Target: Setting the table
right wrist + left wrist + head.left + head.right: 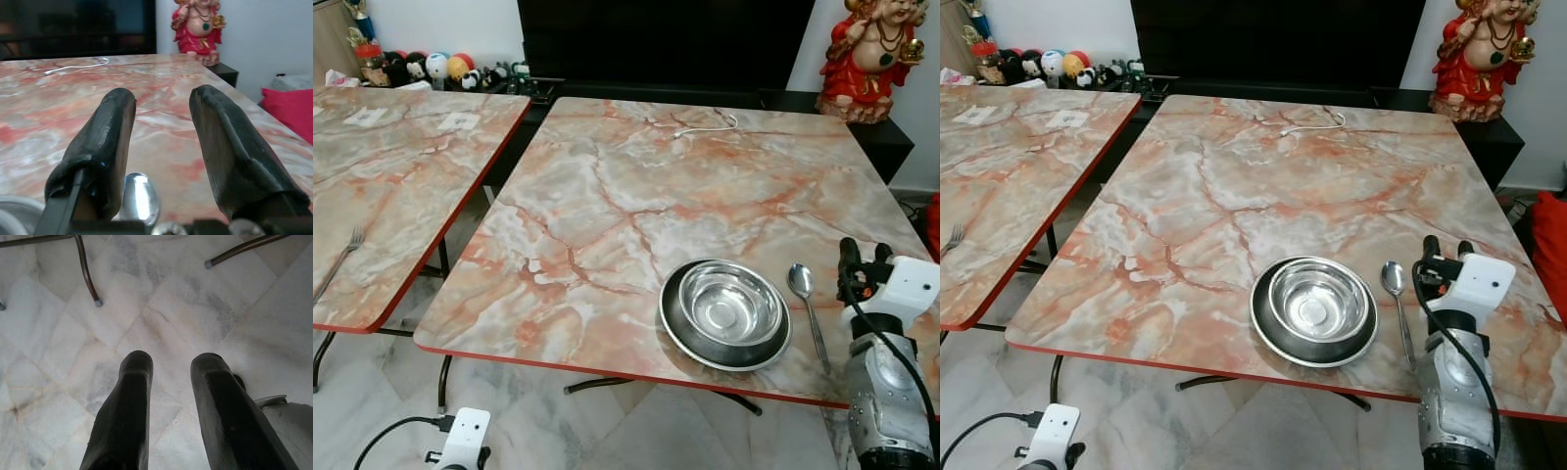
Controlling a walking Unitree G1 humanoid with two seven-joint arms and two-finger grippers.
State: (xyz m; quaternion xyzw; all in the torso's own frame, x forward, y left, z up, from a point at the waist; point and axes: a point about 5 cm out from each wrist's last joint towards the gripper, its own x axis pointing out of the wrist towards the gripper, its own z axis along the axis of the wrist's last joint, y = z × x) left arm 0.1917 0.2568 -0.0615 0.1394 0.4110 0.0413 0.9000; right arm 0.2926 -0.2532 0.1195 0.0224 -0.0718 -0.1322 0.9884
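Two fingers parted, right hand (pixel 1447 251) beside spoon (pixel 1395 284); left hand (pixel 171 382) floorward

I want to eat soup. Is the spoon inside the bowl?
No, the spoon lies on the table beside the bowl, on its right.

red-robed figurine (pixel 869 59) on a dark cabinet (pixel 891 137) at far right. white cable (pixel 705 125) lying near the far table edge. row of small toys (pixel 431 69) far left. red cushion (pixel 291 105) beside.
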